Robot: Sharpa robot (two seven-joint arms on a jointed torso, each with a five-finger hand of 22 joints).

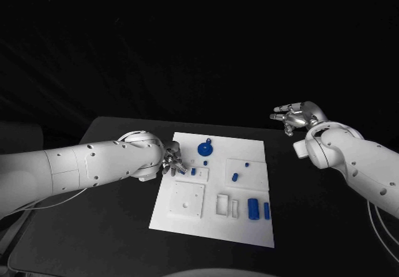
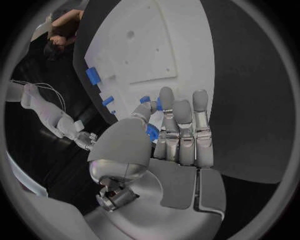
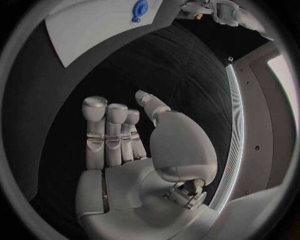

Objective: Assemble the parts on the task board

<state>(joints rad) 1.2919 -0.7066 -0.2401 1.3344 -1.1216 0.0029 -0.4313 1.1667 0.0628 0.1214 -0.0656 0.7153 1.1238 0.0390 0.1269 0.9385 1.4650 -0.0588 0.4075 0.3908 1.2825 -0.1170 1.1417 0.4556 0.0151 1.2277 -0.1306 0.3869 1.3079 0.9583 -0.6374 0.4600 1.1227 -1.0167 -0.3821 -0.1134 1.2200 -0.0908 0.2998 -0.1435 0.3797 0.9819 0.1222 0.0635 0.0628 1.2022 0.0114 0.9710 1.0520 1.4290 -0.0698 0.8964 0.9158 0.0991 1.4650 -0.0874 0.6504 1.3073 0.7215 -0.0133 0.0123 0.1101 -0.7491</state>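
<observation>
The white task board (image 1: 249, 231) lies in the middle of the black table. On it are a round blue part (image 1: 205, 150), small blue pegs (image 1: 236, 176) and two blue cylinders (image 1: 252, 207). My left hand (image 1: 172, 161) hovers at the board's left edge and pinches a small blue part (image 2: 152, 132) between its thumb and fingers (image 2: 181, 125). More blue parts (image 2: 92, 76) lie on the board (image 2: 156, 45) beyond those fingers. My right hand (image 1: 295, 118) hangs off the board beyond its far right corner, fingers apart and holding nothing. It shows again as the right hand (image 3: 125, 145) over black cloth past the table's far edge.
White raised blocks (image 1: 188, 198) and a slotted frame (image 1: 224, 203) sit on the near half of the board. A corner of the board (image 3: 94, 22) with the round blue part (image 3: 139, 7) lies ahead of my right hand. Black table surrounds the board.
</observation>
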